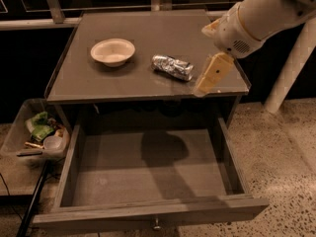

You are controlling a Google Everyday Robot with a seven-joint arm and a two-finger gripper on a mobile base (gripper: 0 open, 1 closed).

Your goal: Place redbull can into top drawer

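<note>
The redbull can (172,66) is a crinkled silver can lying on its side on the cabinet top (98,85), right of centre. My gripper (209,76) hangs from the white arm just right of the can, above the top's right front part, apart from the can. It holds nothing that I can see. The top drawer (113,181) is pulled fully open below the top. It is empty, and its small knob (157,225) shows on the front. The arm's shadow falls on the drawer bottom.
An off-white bowl (112,51) stands on the cabinet top, left of the can. A clear bin (19,127) with wrappers and a cup sits low at the left beside the drawer. A white post (291,68) stands at the right on speckled floor.
</note>
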